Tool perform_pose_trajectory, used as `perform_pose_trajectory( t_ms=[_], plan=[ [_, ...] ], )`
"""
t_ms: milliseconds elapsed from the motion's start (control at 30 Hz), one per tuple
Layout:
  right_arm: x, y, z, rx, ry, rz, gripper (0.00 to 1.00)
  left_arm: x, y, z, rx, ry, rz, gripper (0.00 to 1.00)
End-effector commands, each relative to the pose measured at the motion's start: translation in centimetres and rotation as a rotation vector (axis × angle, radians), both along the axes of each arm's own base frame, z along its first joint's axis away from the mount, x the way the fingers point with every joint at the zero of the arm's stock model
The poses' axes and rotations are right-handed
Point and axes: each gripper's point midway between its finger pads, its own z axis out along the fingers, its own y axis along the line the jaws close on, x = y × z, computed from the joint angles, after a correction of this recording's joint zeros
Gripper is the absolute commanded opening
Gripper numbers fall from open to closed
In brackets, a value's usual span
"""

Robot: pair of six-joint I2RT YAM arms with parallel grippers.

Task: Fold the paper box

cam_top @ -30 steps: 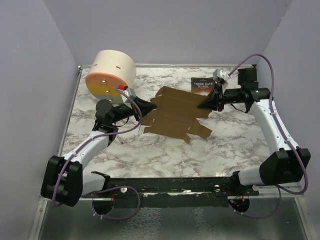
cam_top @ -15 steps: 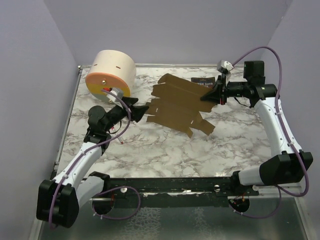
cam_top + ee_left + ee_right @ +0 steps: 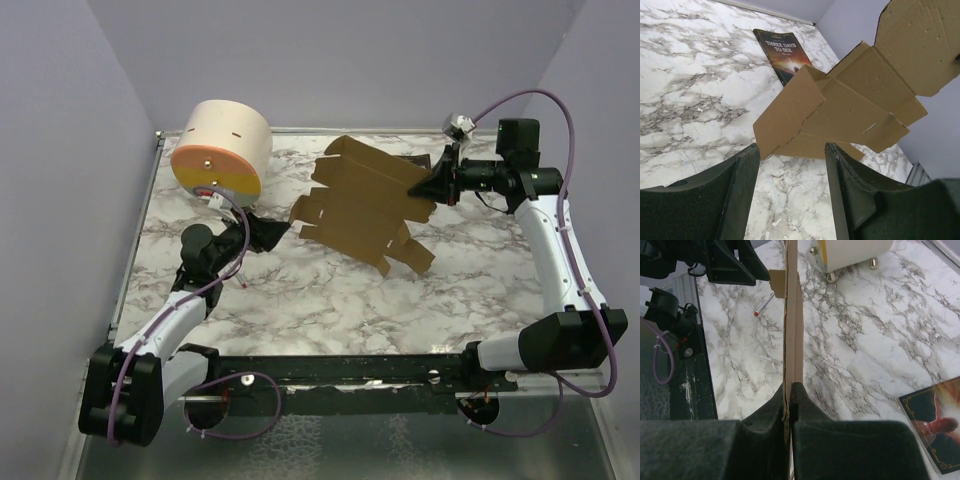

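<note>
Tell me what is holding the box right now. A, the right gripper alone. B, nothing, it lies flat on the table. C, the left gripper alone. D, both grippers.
A: the right gripper is pinched shut on the edge of the box and holds it tilted up off the table, while the left gripper stands open, gripping nothing.

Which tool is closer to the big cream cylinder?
Left. The left tool sits open just on the near side of the cream cylinder. The right tool is far off to the right, pinching the paper box.
</note>
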Motion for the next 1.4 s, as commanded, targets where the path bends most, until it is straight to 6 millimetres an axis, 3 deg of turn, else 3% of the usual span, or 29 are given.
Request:
perform_pose_trajectory(
  t_ms=[0, 133, 300, 433, 567, 733, 867, 1100, 1367],
  plan=[
    [0.6, -1.0, 1.7, 0.015, -0.036, -0.04, 0.01, -0.2, 0.0, 0.1, -0.054, 0.004, -0.001, 0.57],
    [0.8, -1.3, 1.8, 0.029, -0.029, -0.046, 0.01, 0.0, 0.3, -1.0, -0.062, 0.016, 0.032, 0.54],
    [0.7, -1.3, 1.8, 0.042, -0.018, -0.035, 0.01, 0.4, -0.5, -4.2, -0.026, 0.065, 0.045, 0.35],
    [0.5, -1.3, 2.0, 0.046, -0.018, -0.036, 0.01, 1.0, -1.2, -6.1, 0.012, 0.069, 0.052, 0.32],
    [0.4, -1.2, 2.2, 0.055, -0.016, -0.029, 0.01, 1.2, -1.3, -6.3, 0.014, -0.02, 0.051, 0.31],
    [0.3, -1.1, 2.3, 0.06, -0.014, -0.021, 0.01, 0.0, -1.0, -5.7, 0.045, -0.201, 0.032, 0.31],
    [0.3, -1.1, 2.3, 0.06, -0.016, -0.018, 0.01, -1.6, -1.3, -4.7, 0.076, -0.338, -0.019, 0.36],
    [0.1, -1.1, 2.4, 0.062, -0.02, -0.011, 0.01, -1.8, -1.2, -4.1, 0.131, -0.402, -0.025, 0.64],
    [-0.3, -1.0, 2.7, 0.07, -0.027, 0.001, 0.01, -1.3, -1.3, -5.5, 0.297, -0.409, -0.021, 0.68]
  ],
)
